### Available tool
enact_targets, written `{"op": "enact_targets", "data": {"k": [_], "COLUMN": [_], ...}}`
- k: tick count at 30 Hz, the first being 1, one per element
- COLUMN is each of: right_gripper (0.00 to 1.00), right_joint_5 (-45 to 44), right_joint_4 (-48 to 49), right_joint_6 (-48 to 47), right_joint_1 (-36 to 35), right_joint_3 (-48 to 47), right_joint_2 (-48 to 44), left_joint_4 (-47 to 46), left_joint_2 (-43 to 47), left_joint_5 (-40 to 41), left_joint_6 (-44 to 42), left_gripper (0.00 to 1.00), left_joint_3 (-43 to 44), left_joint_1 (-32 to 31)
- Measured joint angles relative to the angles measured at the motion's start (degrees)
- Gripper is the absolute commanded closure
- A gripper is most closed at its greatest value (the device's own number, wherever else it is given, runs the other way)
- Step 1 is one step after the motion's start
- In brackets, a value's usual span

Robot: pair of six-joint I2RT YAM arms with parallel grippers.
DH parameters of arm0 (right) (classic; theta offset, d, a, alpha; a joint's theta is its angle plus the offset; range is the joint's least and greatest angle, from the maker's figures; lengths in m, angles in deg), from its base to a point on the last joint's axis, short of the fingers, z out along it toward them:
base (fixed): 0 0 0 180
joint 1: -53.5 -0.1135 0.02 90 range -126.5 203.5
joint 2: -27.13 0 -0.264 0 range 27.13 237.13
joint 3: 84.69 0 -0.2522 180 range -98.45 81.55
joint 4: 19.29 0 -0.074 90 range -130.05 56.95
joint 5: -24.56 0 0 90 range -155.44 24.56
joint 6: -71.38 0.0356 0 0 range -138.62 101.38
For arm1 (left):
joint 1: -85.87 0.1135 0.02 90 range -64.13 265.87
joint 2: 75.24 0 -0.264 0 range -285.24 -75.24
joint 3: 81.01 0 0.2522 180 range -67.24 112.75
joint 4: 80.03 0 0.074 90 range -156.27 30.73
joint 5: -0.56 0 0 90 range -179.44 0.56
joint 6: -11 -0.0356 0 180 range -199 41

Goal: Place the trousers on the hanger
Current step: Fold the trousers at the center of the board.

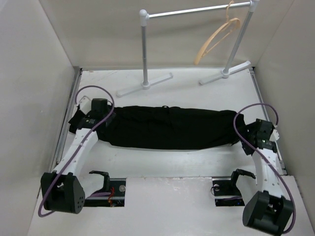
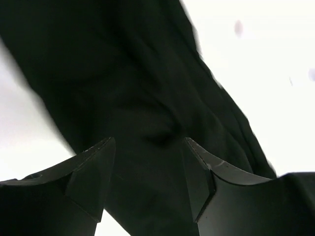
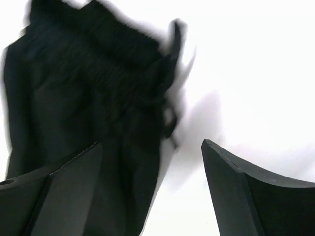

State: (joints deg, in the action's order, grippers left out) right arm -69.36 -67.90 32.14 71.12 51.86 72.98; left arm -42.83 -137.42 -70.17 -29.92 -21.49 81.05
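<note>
Trousers [image 1: 167, 127], black, laid in a long flat band, left gripper [image 2: 148, 143] and right gripper [image 3: 151, 144] spread apart, holding nothing

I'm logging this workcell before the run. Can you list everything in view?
trousers: one, black, lying lengthwise across the middle of the table
hanger: one, light tan wood, hooked on the rail, back right
garment rail: one, white and silver, standing at the back of the table
table: one, white, under everything
left arm, right arm: two, white and black with purple cables, one at each end of the trousers
left gripper, right gripper: two, black, both open, over the fabric
</note>
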Motion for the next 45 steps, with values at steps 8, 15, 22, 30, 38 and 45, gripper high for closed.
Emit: {"op": "enact_targets", "data": {"k": [8, 15, 22, 30, 38, 45], "right_gripper": [0.14, 0.36, 0.81, 0.81, 0.8, 0.8], "right_joint_5": [-0.5, 1.1, 2.8, -5.5, -8.2, -8.3], "right_joint_4": [9.1, 19.9, 24.4, 10.5, 3.3, -1.3], "right_joint_6": [-0.4, -0.4, 0.6, -1.8, -8.3, -13.2], "right_joint_1": [3.3, 3.4, 3.4, 3.4, 3.3, -10.8], "right_joint_3": [-0.4, -1.4, -2.3, -14.3, -28.4, -37.4], "right_joint_2": [15.1, 24.7, 28.5, 10.6, 0.5, 0.8], "left_joint_4": [-5.5, -8.7, -8.9, -6.4, -0.9, 4.7], "left_joint_2": [-5.8, -6.0, -6.0, -5.7, -5.7, -4.8], "left_joint_5": [-1.6, -3.8, -5.6, -5.4, -1.8, 2.0], "left_joint_6": [0.1, 0.1, 0.0, -0.1, 0.1, 0.5], "left_gripper": [0.46, 0.46, 0.46, 0.46, 0.46, 0.42], "left_joint_3": [0.0, -0.9, -1.9, -0.1, 11.6, 16.8], "left_joint_1": [-13.1, -14.8, -13.1, -16.9, -29.7, -32.6]}}
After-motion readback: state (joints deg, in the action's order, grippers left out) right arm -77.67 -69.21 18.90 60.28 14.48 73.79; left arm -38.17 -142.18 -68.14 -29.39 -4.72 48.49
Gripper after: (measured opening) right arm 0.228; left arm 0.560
